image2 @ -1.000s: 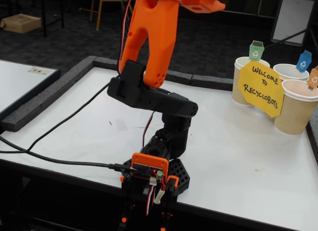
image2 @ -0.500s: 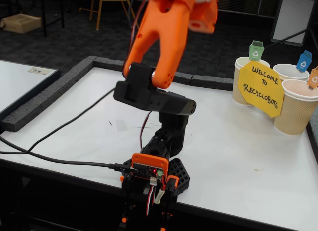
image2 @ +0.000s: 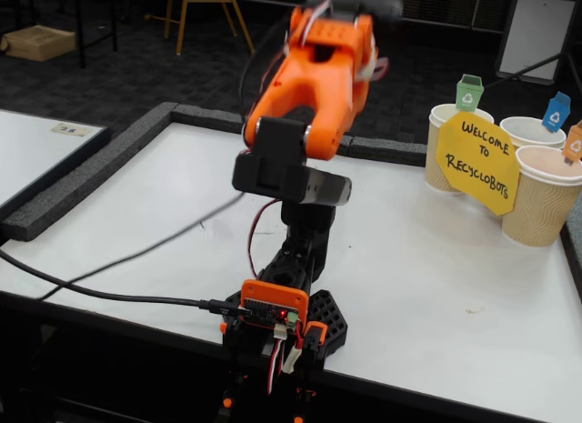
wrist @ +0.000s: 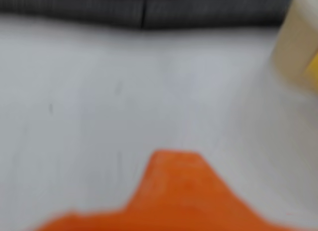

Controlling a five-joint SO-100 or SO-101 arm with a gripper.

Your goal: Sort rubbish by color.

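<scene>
Meanwhile, three cups wait at the counter's far corner

Up at about 2 o'clock of the fixed view, three beige ribbed paper cups stand in a tight cluster on the white counter [image2: 436, 259]: the back-left cup [image2: 446, 150] carries a green tag [image2: 468, 93], the back-right cup [image2: 532, 132] a blue tag [image2: 556, 112], and the nearest cup [image2: 541, 200] an orange tag [image2: 574, 143]. Their insides are not visible from this angle, so what they hold cannot be told. A yellow "Welcome to Recyclobots" sign [image2: 476, 162] leans across the front of the cluster.

No crumpled paper wad shows in either view.

Compared with half a second ago, the orange arm [image2: 314, 82] has folded lower and drawn its gripper somewhat left, away from the cups, and its upper end is smeared with motion.

The wrist view is badly blurred: an orange part of the tool [wrist: 174, 191] fills the 6 o'clock edge over bare counter, with a cup wall [wrist: 295, 47] at 2 o'clock. Whether the tool is spread or closed, or holds anything, cannot be told.
</scene>
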